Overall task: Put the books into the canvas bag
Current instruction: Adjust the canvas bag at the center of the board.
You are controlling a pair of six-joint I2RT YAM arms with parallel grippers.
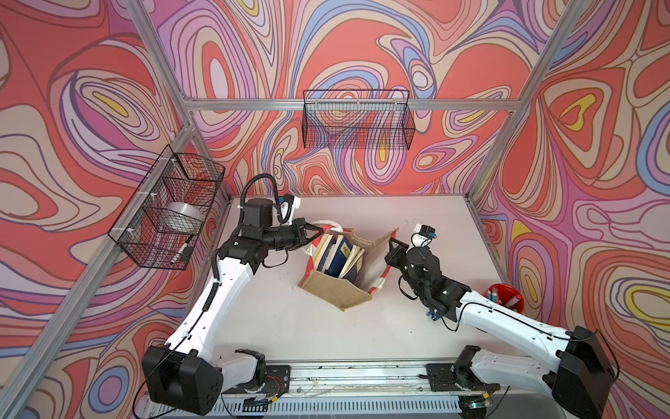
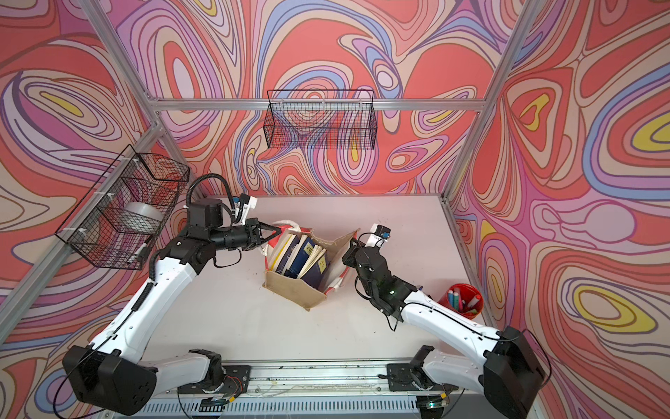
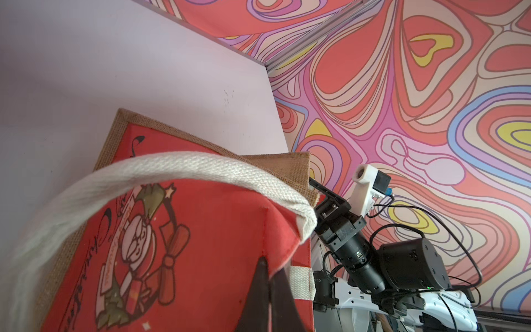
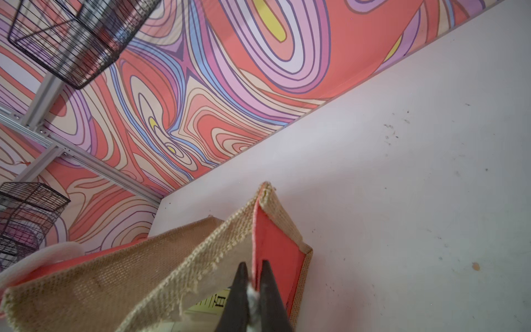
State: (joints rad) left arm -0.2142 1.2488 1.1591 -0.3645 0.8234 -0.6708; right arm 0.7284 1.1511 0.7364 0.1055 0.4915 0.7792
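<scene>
The canvas bag (image 1: 337, 290) stands open in the middle of the white table in both top views, its tan jute front (image 2: 301, 294) facing me. Several books (image 1: 340, 255) stand inside it, navy covers with yellow labels and pale page edges (image 2: 304, 254). My left gripper (image 1: 321, 229) (image 2: 279, 230) is shut on the bag's red left rim; the left wrist view shows its fingers (image 3: 271, 267) pinching red fabric (image 3: 201, 230) under the white handle (image 3: 172, 169). My right gripper (image 1: 391, 240) (image 2: 353, 242) is shut on the right rim (image 4: 254, 263), with a yellow book label (image 4: 212, 301) visible below.
A black wire basket (image 1: 357, 119) hangs on the back wall. Another basket (image 1: 170, 210) on the left wall holds a tape roll (image 1: 183, 216). A red cup of pens (image 1: 505, 295) stands at the table's right edge behind my right arm.
</scene>
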